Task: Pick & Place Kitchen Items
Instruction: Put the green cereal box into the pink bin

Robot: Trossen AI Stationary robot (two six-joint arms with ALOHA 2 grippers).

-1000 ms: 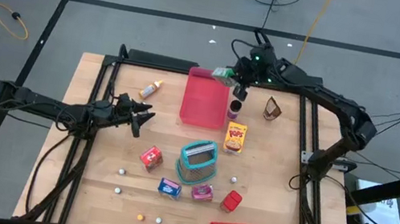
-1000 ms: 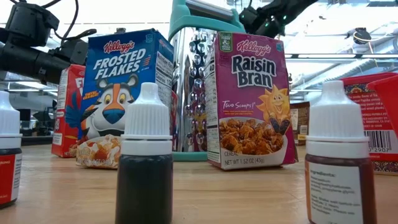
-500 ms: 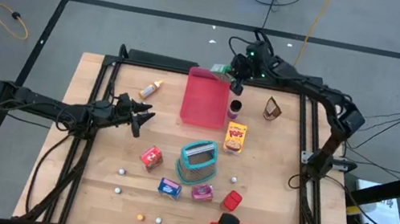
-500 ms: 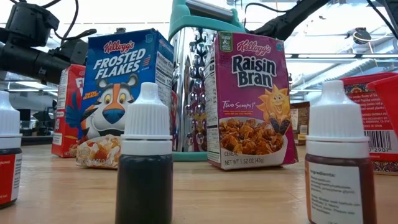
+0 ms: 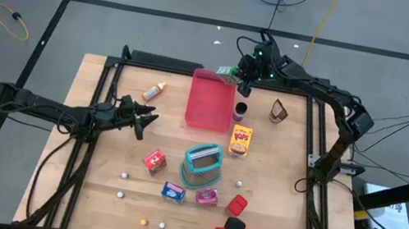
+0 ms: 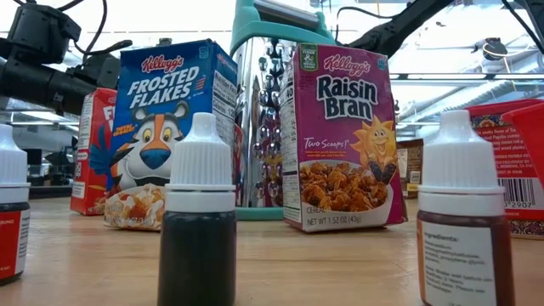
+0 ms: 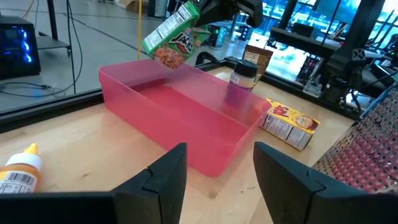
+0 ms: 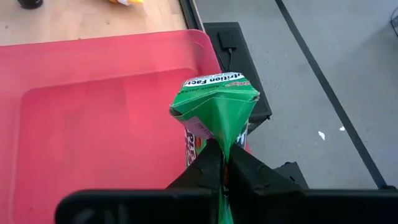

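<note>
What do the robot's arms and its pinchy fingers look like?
Both arms are dark, almost black, and built from thin jointed tube sections. The left arm ends in the left gripper, two short black fingers that look flat and blocky close up. The right arm has a tiny green light near its wrist and dark cables along it. The right gripper has the same black fingers.

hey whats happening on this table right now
The right gripper has its jaws shut on a green cereal box and holds it in the air over the far end of the pink tray. The left gripper waits open on the left side of the table. Other toy groceries sit scattered around a metal grater.
</note>
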